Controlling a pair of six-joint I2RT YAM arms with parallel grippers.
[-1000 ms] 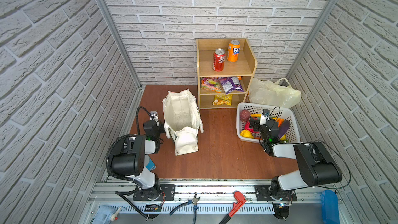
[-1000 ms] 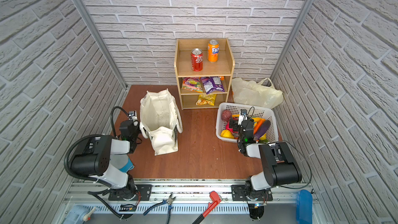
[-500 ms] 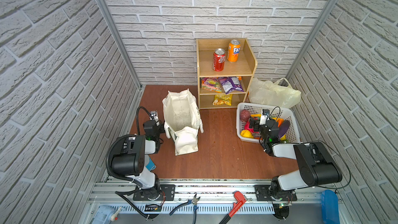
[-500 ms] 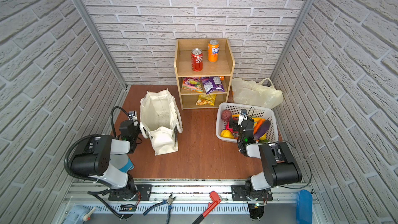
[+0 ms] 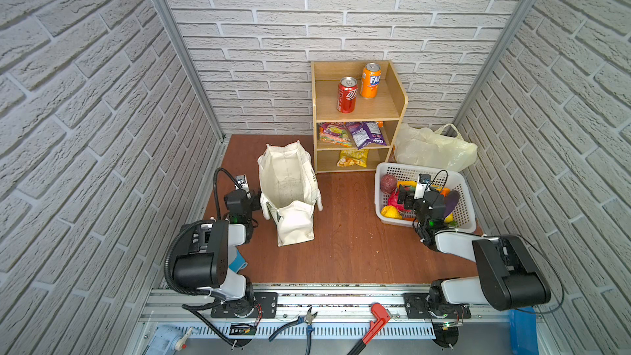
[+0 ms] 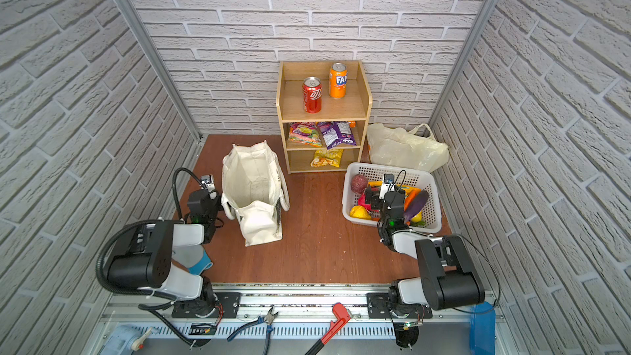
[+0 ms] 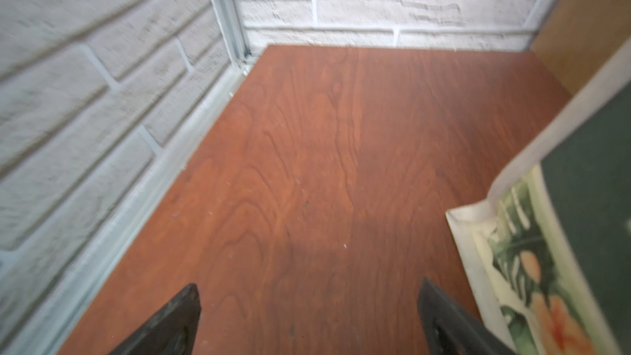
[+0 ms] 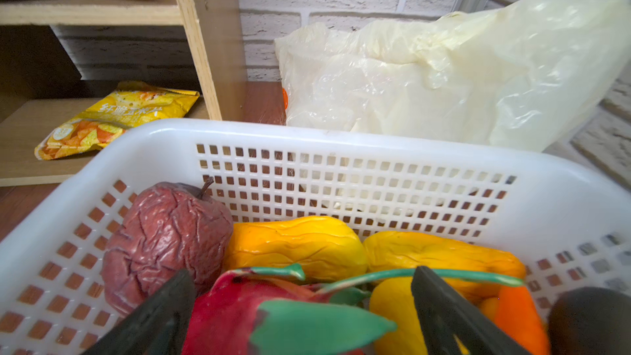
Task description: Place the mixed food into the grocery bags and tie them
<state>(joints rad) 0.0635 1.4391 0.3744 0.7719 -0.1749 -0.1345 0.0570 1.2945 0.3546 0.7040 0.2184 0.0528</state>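
Right gripper (image 5: 405, 198) hovers over the basket (image 5: 420, 167) of fruit (image 5: 391, 212) in a top view, tote (image 5: 296, 221) well apart. Left wrist: left gripper (image 7: 309, 285) wide, empty, beside the tote. Right wrist: jaws spread above crowded fruit; a neighbour may snag.

Red-brown wooden tabletop (image 5: 345, 251), canvas tote (image 5: 288, 182), shelf unit (image 5: 397, 100), white basket (image 5: 396, 221), pale plastic bag (image 5: 430, 148)

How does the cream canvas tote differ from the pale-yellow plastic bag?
The canvas tote stands boxy, mouth wide open, left of the shelf; the plastic bag lies slumped and crumpled, right of it. The tote is matte cloth; the plastic bag is thin and glossy. Both rest on the tabletop.
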